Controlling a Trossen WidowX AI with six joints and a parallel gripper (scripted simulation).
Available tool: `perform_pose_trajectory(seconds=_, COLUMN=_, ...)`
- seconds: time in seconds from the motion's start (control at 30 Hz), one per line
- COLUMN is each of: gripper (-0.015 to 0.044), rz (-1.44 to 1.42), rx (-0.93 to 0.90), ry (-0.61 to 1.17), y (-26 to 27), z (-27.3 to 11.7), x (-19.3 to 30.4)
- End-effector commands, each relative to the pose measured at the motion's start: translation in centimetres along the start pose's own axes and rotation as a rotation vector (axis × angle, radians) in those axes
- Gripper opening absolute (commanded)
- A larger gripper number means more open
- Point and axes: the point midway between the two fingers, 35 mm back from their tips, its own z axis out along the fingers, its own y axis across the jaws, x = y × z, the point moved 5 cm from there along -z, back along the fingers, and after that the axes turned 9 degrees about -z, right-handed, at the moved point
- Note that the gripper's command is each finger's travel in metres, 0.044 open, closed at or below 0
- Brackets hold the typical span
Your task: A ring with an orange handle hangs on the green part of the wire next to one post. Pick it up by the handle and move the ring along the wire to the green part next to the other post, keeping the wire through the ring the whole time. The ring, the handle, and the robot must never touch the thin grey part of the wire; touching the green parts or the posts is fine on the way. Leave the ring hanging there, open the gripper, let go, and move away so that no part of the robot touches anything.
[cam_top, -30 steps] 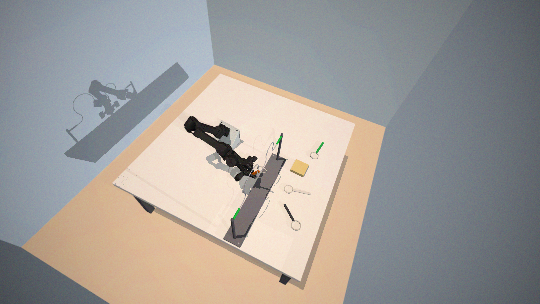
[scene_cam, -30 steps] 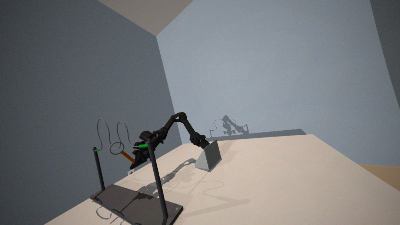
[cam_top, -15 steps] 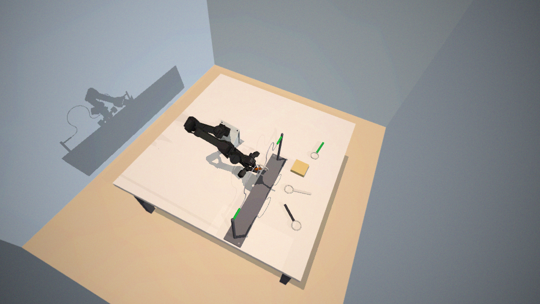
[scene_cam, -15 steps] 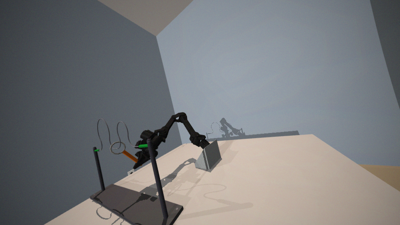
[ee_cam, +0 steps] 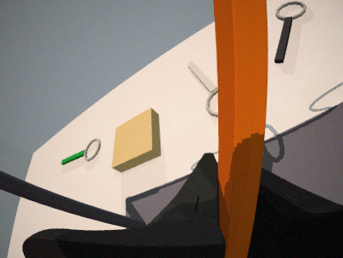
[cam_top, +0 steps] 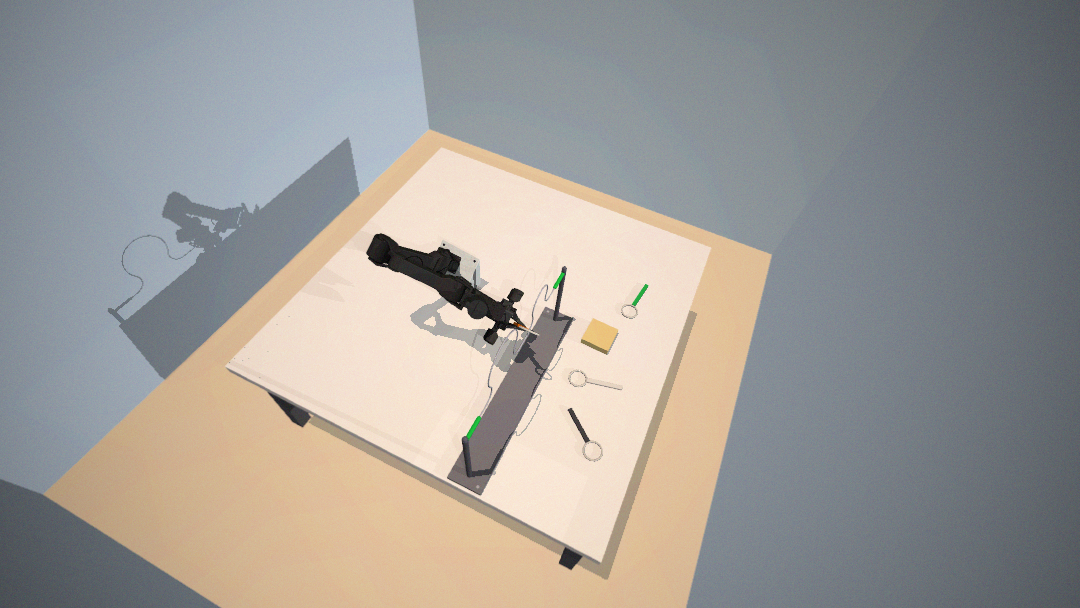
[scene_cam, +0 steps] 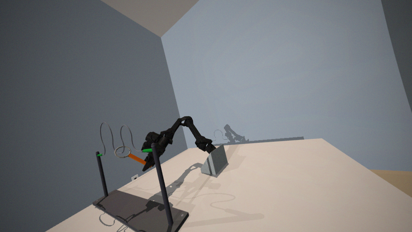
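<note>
From the top view, left to right: the arm [cam_top: 415,271] [scene_cam: 194,132] reaches toward 4 o'clock over the table [cam_top: 324,339] [scene_cam: 288,178]; the lower post [cam_top: 467,456] [scene_cam: 102,175] stands at the board's 7 o'clock end with its green part [cam_top: 473,427] [scene_cam: 99,155]; the board [cam_top: 506,411] [scene_cam: 123,198] [ee_cam: 314,148] runs up to the upper post [cam_top: 560,294] [scene_cam: 163,184] [ee_cam: 76,205] at 1 o'clock, beside the other green part [cam_top: 559,280] [scene_cam: 147,150]. The board's 7 o'clock end lies near the table edge.

Between the posts, the claw [cam_top: 521,326] [scene_cam: 148,166] [ee_cam: 216,160] is pinching the orange handle [cam_top: 518,325] [scene_cam: 136,158] [ee_cam: 243,85]; in the exterior view the handle slopes up toward 10 o'clock to its ring [scene_cam: 122,157], held in the air at the dip between the two wire [scene_cam: 104,122] humps; the wire seems to pass through it, though contact cannot be judged here.

In the wrist view, left to right: a green-handled ring [cam_top: 640,295] [ee_cam: 73,157] at 9 o'clock; a yellow block [cam_top: 598,336] [ee_cam: 135,140]; a white-handled ring [cam_top: 604,384] [ee_cam: 201,76], partly hidden by the orange handle; a black-handled ring [cam_top: 578,425] [ee_cam: 283,40] at 1 o'clock; the orange handle and upper post are cut off by the frame.
</note>
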Motion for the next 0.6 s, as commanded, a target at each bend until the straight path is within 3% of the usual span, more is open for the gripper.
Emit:
perform_pose_trajectory(seconds=0.0, gripper=-0.0150, rz=0.082, rx=-0.053, ry=0.001, y=1.2, z=-0.2, x=-0.3)
perform_pose_trajectory(seconds=0.57, gripper=-0.0150, rz=0.450, rx=-0.265, ry=0.015, y=5.8, z=-1.8, x=-2.7)
